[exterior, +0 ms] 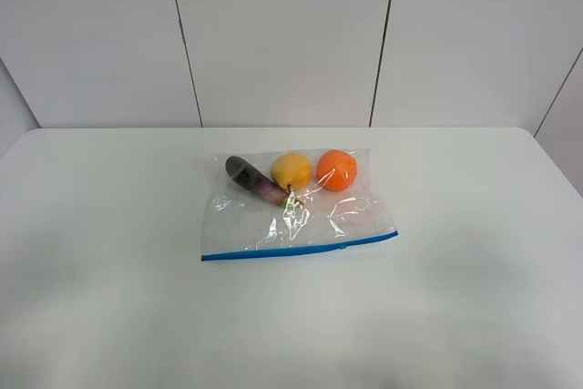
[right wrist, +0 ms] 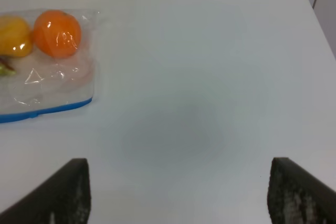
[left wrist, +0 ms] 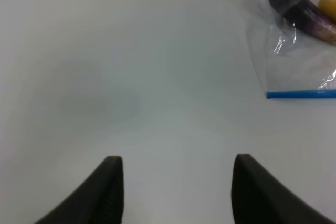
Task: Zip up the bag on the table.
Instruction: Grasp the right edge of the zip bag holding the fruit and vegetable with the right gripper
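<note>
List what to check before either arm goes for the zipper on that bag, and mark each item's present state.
1. Left gripper open and empty: ok.
2. Right gripper open and empty: ok.
3. Both grippers apart from the bag: ok; each wrist view shows bare table between the fingers and the bag.
4. Blue zipper strip exposed, with nothing on it: ok; it runs along the bag's near edge.
5. Contents away from the strip: ok; the purple vegetable, yellow fruit and orange fruit sit at the bag's far side.
6. How much of the zipper is already closed: cannot tell.
</note>
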`<state>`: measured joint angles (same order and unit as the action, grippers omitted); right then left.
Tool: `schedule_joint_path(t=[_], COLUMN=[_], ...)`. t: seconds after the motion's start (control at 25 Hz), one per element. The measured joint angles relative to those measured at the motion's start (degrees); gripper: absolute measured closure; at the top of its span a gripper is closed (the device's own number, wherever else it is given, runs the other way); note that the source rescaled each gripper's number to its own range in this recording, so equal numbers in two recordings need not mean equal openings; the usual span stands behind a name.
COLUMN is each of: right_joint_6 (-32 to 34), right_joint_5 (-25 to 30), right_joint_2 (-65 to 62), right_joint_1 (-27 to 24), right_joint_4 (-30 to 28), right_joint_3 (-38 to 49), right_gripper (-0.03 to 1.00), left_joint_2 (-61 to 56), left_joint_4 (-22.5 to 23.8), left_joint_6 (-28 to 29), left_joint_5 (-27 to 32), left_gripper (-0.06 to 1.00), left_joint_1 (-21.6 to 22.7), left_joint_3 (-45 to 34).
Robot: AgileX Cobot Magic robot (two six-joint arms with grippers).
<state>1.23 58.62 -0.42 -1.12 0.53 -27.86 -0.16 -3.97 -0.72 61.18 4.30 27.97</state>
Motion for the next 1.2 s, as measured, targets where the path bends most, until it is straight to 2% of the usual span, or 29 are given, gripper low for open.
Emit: schedule_joint_path(t=[0.64,0.92,1.2], right_joint_6=[0.00,0.00,-0.13], right_joint_5=[-0.99,-6.79,-14.10], right_joint_2=[0.00,1.77,15.91], right_joint_1=[0.00,0.00,0.00], right_joint_4=[0.39,1.05,1.07], right_joint_3=[-0.65,-3.68,-9.22], right_gripper=[-0.03,-0.03,-0.03], left_joint_2=[0.00,0.00,0.00], left_joint_4=[0.00,0.00,0.00], left_joint_6=[0.00,0.00,0.00], left_joint_5=[0.00,0.00,0.00], left_gripper=[-0.06,-0.06,-0.06], left_joint_1=[0.00,0.00,0.00], left_joint_3=[0.00,0.00,0.00])
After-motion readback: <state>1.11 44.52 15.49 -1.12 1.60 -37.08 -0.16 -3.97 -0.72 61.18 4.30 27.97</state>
